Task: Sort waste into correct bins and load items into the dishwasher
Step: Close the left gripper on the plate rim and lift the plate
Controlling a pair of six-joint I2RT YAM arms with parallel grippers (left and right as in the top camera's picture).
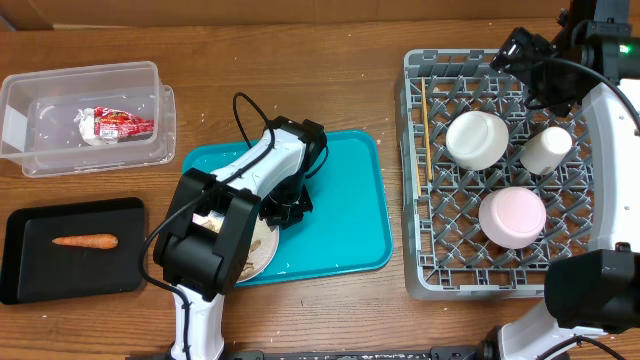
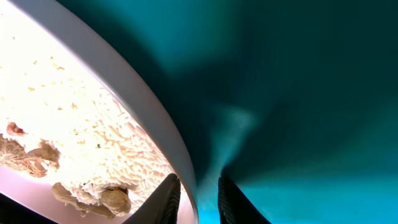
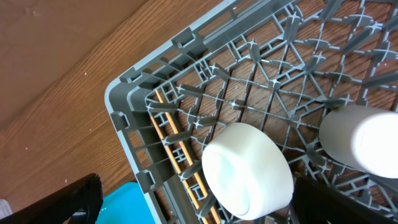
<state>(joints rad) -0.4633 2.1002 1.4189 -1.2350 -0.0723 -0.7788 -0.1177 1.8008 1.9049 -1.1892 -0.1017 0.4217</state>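
Note:
A flat white plate [image 1: 262,250] with pale rice-like scraps [image 2: 81,137] lies on the teal tray [image 1: 350,200]. My left gripper [image 1: 272,214] is closing on the plate's rim [image 2: 155,118], one finger on each side [image 2: 198,199]. The grey dish rack [image 1: 420,270] holds two upturned bowls, one white and one pink, a small cup [image 1: 546,150] and chopsticks [image 1: 424,130]. My right gripper [image 1: 520,50] is open and empty above the rack's far edge; its view shows a bowl [image 3: 245,171], the cup [image 3: 360,140] and the chopsticks [image 3: 180,149].
A clear tub [image 1: 40,90] at the far left holds a white tissue [image 1: 88,125] and a red-and-white wrapper [image 1: 125,125]. A black tray [image 1: 30,270] at the near left holds an orange carrot [image 1: 85,241]. Bare wooden table lies between tray and rack.

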